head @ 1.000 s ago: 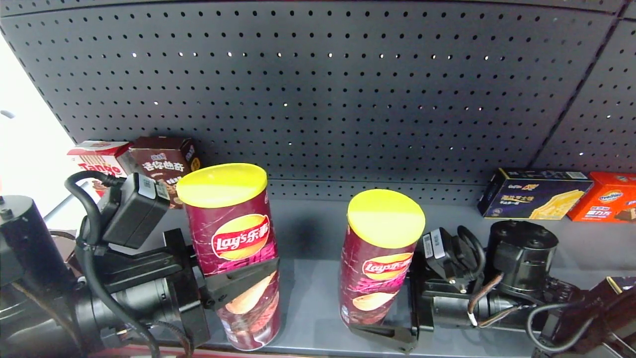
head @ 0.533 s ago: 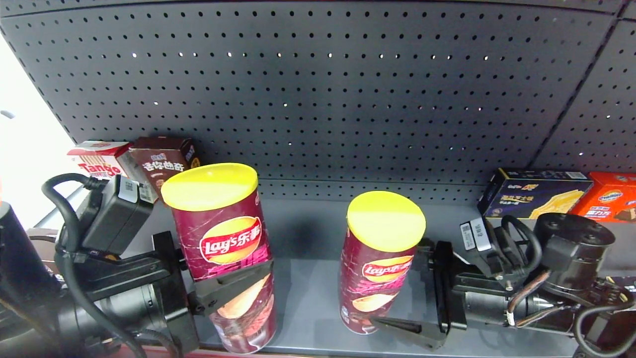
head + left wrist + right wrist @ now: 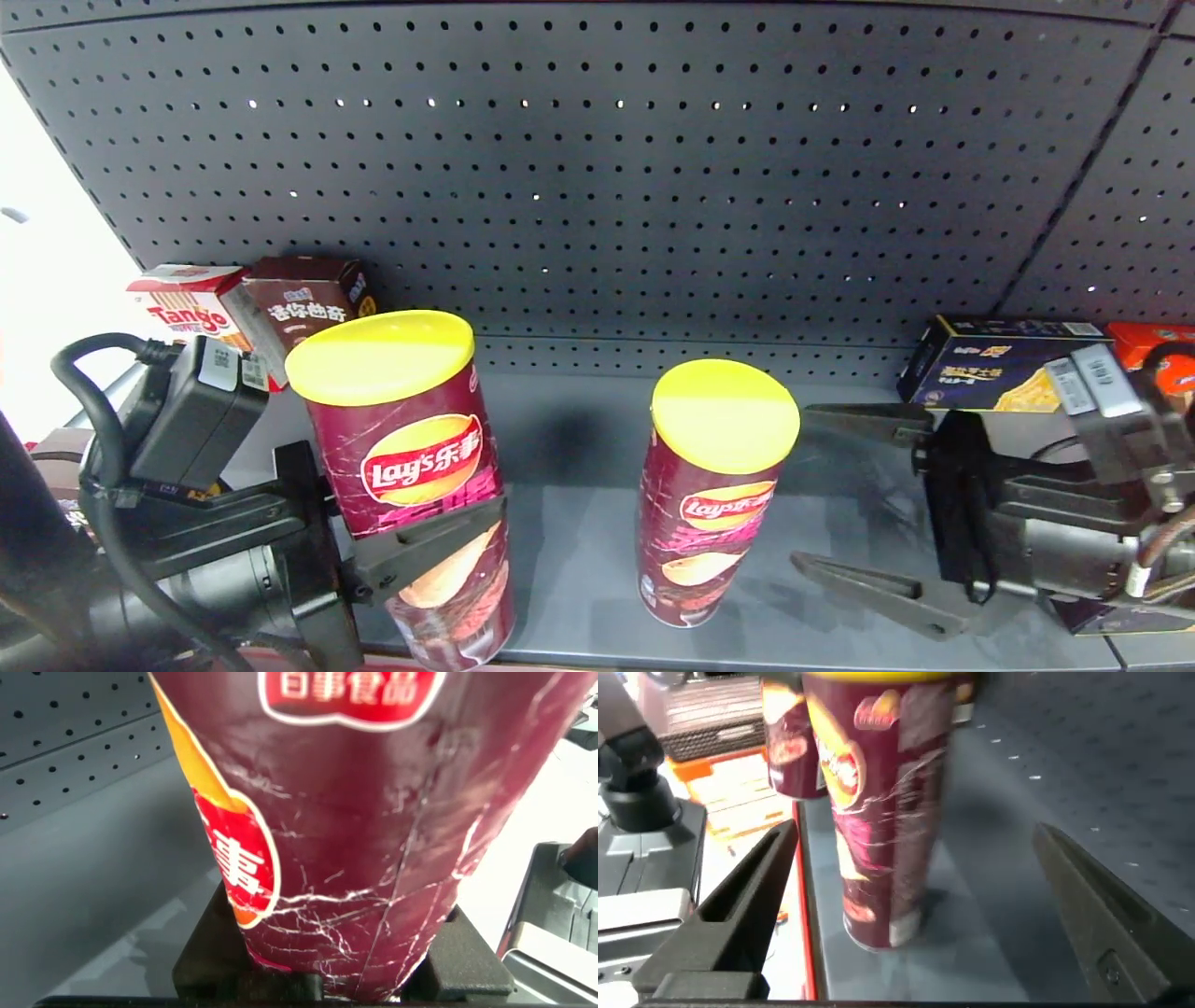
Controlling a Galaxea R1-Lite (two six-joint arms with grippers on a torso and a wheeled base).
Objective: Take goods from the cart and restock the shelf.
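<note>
Two maroon chip cans with yellow lids are at the grey shelf. My left gripper is shut on the left can around its middle, holding it slightly tilted at the shelf's front edge. That can's wall looms close in the left wrist view. The other can stands upright mid-shelf. My right gripper is open just to its right, apart from it. In the right wrist view this can stands ahead of the spread fingers, with the held can behind it.
A perforated back panel closes the shelf behind. A red-and-white wafer box and a brown box stand at the back left. A dark blue box and an orange box lie at the back right. Bare shelf lies between the cans.
My right gripper stayed wide open and drew back to the right. My left gripper shifted a little left with its can.
</note>
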